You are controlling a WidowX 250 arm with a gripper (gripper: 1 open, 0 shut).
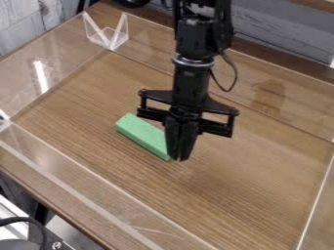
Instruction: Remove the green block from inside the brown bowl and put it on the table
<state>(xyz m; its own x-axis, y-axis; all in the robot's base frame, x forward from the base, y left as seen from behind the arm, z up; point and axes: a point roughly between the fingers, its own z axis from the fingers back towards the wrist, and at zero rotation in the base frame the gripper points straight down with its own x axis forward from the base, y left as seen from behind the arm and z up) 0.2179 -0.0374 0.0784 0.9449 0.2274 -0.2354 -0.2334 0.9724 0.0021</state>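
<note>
The green block (140,135) lies flat on the wooden table (261,166), left of centre, slanting toward the front right. My gripper (182,153) points almost straight down just over the block's right end and hides that end. Its dark fingers (182,143) are pressed together into one point, shut, and the block does not appear to be between them. Whether the tips touch the block I cannot tell. The brown bowl is out of view.
Low clear acrylic walls (53,166) edge the tabletop on all sides. A small clear folded stand (104,31) sits at the back left. A pale wall of planks runs behind the table at the top right.
</note>
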